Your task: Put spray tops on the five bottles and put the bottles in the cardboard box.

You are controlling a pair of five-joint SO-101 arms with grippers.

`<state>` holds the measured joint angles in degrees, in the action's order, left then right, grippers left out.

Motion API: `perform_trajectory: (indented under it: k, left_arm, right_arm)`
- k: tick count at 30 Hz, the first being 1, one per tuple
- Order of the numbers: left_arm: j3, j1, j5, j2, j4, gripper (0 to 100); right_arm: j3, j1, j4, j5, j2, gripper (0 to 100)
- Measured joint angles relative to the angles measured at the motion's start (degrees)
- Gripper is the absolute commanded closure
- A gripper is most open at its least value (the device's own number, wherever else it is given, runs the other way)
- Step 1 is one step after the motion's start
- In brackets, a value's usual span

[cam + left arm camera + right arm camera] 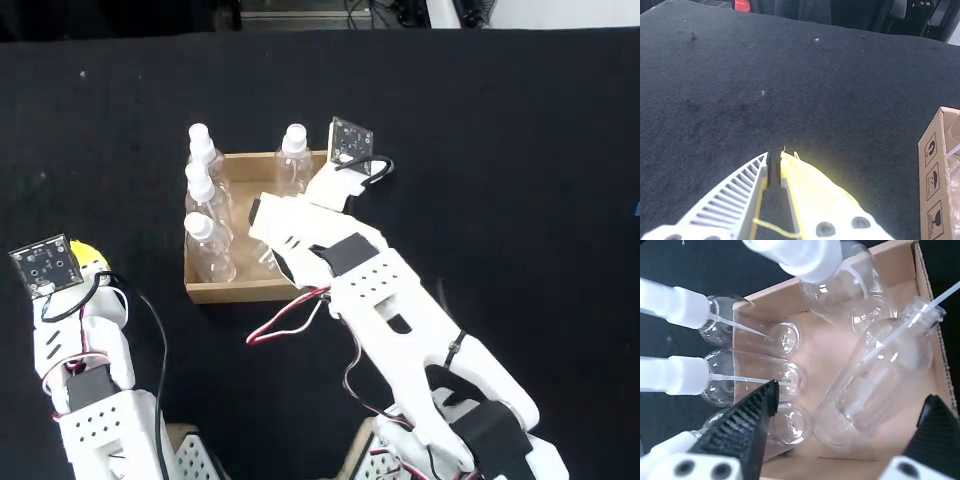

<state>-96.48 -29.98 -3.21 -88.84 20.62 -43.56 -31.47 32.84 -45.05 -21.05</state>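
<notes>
Black cloth [500, 120] covers the table; at the high view's lower left the left gripper [774, 162], white and yellow fingers pressed together on nothing, sits over bare cloth beside the brown cardboard box [240, 291]; the right gripper [852, 397] hangs spread wide over that box; its wrist view reveals, hidden under the arm from above, a clear plastic bottle [875, 375] tilted inside, thin tube poking from its neck; four clear bottles with white spray tops [204, 186] stand upright inside, three along the left wall, one [294, 155] at the upper right corner.

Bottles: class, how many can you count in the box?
5. Three bottles stand in a row along the box's left wall, one at its far wall, and one leans tilted under the right end effector.
</notes>
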Motion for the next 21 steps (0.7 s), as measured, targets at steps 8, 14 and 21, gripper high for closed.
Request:
perform_trajectory:
  k: [8, 14, 21]
  left_arm:
    - [0.0, 0.0, 0.0, 0.0, 0.0, 97]
    - [0.0, 0.0, 0.0, 0.0, 0.0, 97]
    - [0.0, 0.0, 0.0, 0.0, 0.0, 97]
  right_arm:
    - [1.4, 0.0, -1.3, 0.0, 8.3, 60.5]
    - [2.1, 0.0, -1.7, -0.6, 8.4, 60.5]
    - [2.2, 0.0, -4.4, -2.9, 10.3, 60.5]
